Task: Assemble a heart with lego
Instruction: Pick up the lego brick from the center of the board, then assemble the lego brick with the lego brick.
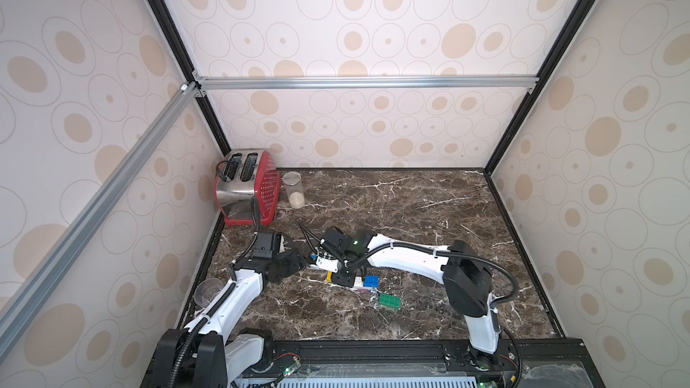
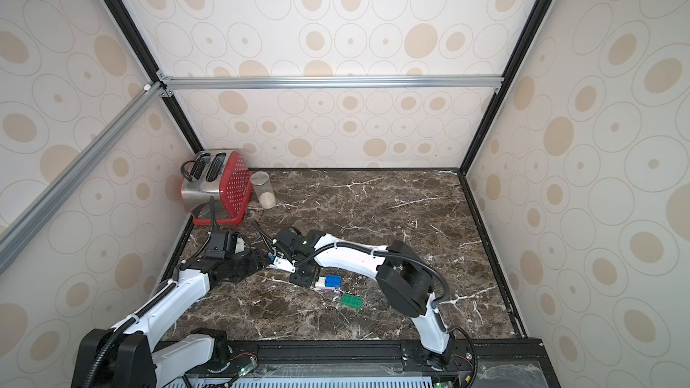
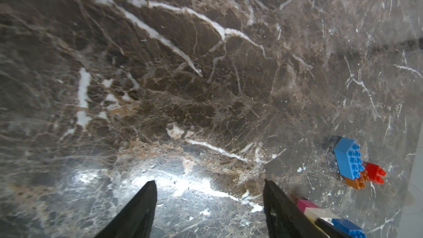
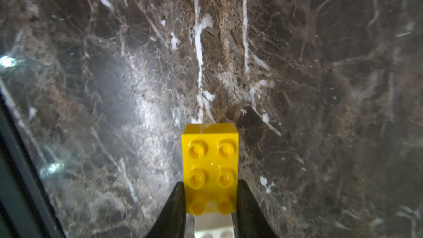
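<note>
Of 8 bricks, the heart looks under half built: the right gripper pinches 1 yellow brick beside 1 white brick, 1 pink brick and 1 blue brick clustered near the table front, the left gripper hangs spread and empty, and 1 green brick, 1 second blue brick, 1 orange brick and 1 red brick lie unplaced.

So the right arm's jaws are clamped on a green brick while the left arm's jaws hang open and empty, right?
No: the right arm's jaws are clamped on a yellow brick, not a green one, as the right wrist view shows. The green brick lies loose on the marble table. The left arm's jaws are open and empty.
</note>
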`<state>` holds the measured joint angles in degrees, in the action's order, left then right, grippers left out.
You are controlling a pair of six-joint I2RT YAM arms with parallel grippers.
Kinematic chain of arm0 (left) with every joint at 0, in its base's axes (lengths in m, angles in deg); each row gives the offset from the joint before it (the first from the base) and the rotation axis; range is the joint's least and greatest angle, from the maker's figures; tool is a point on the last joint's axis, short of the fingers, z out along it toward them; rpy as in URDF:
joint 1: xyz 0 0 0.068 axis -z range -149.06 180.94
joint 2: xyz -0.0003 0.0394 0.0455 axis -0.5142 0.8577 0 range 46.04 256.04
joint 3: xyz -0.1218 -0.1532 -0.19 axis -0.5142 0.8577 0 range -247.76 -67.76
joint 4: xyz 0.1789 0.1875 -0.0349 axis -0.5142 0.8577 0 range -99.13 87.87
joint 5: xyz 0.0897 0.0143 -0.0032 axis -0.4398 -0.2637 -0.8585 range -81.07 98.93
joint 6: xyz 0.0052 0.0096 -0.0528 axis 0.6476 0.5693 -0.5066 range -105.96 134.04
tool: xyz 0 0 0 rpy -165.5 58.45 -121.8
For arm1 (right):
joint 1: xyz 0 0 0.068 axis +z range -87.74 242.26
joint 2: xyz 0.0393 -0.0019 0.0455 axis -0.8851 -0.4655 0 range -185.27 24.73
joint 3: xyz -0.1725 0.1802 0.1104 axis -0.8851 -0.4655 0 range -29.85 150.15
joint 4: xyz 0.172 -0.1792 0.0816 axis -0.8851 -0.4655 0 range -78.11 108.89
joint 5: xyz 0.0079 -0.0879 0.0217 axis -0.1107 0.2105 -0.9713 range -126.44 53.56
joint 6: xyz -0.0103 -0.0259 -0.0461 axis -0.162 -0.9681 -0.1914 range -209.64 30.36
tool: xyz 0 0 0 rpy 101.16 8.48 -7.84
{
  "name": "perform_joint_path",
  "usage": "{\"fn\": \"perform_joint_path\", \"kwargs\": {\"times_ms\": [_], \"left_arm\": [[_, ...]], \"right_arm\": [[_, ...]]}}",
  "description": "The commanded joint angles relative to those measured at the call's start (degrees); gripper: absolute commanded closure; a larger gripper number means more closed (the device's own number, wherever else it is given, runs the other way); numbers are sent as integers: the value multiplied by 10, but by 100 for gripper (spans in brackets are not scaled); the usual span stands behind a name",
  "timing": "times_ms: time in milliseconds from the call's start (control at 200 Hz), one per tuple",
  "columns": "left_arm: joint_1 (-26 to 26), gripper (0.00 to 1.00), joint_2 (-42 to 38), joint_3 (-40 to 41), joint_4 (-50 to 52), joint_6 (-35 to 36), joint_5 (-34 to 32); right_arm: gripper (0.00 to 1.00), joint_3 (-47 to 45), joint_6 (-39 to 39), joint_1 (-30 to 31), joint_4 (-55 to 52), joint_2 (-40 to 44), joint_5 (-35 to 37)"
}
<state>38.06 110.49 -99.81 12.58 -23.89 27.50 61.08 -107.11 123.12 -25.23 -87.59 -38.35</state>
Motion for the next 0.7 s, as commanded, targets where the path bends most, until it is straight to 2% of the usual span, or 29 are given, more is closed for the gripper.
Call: {"fn": "perform_joint_path", "kwargs": {"times_ms": [0,95,250,696], "left_arm": [[23,27,10,-18,-15,-3,19],[48,27,18,-13,-39,-22,21],[67,26,35,-1,-93,-43,68],[83,25,53,0,-102,-37,97]], "right_arm": [[75,-24,-31,-7,-21,50,-7],[75,-50,-33,-9,-17,83,-13],[75,-82,-37,-12,-12,100,-15],[76,-126,-60,-18,21,87,-25]]}}
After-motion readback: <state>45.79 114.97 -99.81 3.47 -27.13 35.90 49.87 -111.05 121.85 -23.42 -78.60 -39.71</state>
